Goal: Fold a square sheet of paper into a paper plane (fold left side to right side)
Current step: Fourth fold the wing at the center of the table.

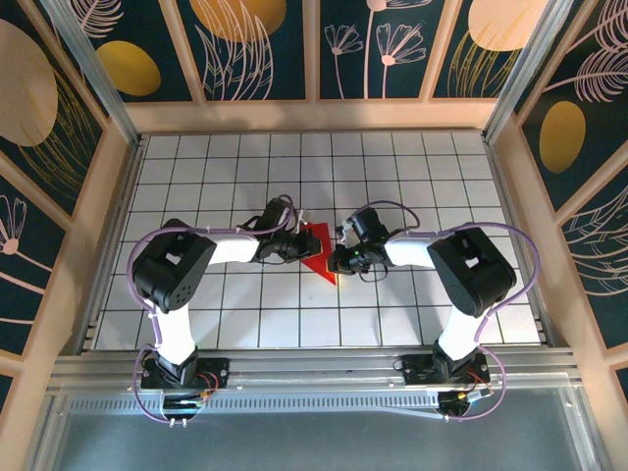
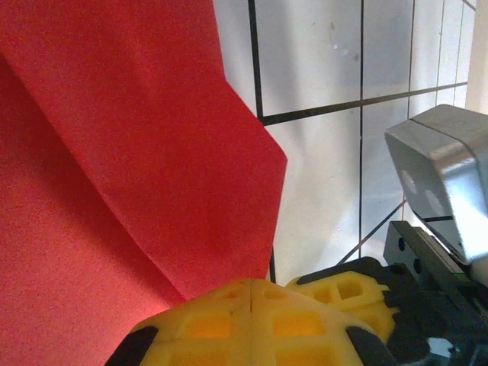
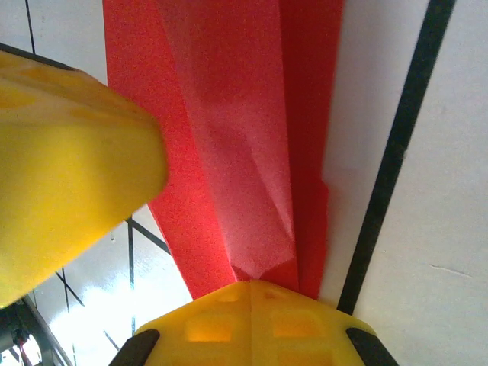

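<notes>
Red paper (image 1: 319, 257) on white grid table (image 1: 196, 177), navy floral walls (image 1: 255, 49) around

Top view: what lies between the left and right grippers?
The creased red paper lies on the white grid table, filling the gap between the left gripper and the right gripper. The top external view shows this.

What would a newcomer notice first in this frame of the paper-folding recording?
The bright red paper, folded to a narrow creased shape, stands out at the middle of the white grid table. The left gripper and right gripper meet over it from either side, both shut, tips down at the paper. Dark wall panels with gold flower patterns ring the table.
</notes>
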You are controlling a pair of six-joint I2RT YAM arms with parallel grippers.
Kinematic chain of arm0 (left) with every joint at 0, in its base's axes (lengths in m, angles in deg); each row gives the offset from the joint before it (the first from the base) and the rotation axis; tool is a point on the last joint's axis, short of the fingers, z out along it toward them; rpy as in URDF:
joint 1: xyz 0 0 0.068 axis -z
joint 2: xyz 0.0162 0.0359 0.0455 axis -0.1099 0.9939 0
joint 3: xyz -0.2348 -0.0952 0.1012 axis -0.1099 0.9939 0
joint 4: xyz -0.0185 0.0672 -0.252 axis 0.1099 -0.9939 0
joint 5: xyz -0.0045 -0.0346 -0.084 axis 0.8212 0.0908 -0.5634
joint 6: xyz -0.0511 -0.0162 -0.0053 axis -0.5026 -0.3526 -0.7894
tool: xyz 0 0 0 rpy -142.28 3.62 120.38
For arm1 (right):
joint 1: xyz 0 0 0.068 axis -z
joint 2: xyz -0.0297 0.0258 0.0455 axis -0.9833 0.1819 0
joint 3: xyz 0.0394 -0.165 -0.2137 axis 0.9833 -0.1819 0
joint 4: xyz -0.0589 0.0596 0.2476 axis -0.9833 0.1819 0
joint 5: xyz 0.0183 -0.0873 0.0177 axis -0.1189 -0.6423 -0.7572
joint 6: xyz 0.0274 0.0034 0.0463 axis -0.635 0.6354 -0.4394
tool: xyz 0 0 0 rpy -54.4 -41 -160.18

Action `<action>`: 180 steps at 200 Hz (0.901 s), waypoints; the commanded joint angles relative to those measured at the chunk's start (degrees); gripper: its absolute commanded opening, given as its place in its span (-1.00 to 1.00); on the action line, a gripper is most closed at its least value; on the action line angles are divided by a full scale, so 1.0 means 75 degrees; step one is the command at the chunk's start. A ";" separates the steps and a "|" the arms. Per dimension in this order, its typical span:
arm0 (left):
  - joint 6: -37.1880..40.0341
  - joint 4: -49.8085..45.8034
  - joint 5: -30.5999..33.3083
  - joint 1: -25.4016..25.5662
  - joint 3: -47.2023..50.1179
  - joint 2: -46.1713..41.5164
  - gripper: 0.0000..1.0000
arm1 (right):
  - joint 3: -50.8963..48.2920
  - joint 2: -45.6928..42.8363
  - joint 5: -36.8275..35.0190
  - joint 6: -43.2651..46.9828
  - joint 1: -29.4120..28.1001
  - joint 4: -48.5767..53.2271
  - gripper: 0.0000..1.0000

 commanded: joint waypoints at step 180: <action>0.0346 -0.0189 0.1310 -0.0368 -0.0586 0.0861 -0.99 | -0.0165 0.0758 -0.1523 0.0472 -0.0212 0.1882 -1.00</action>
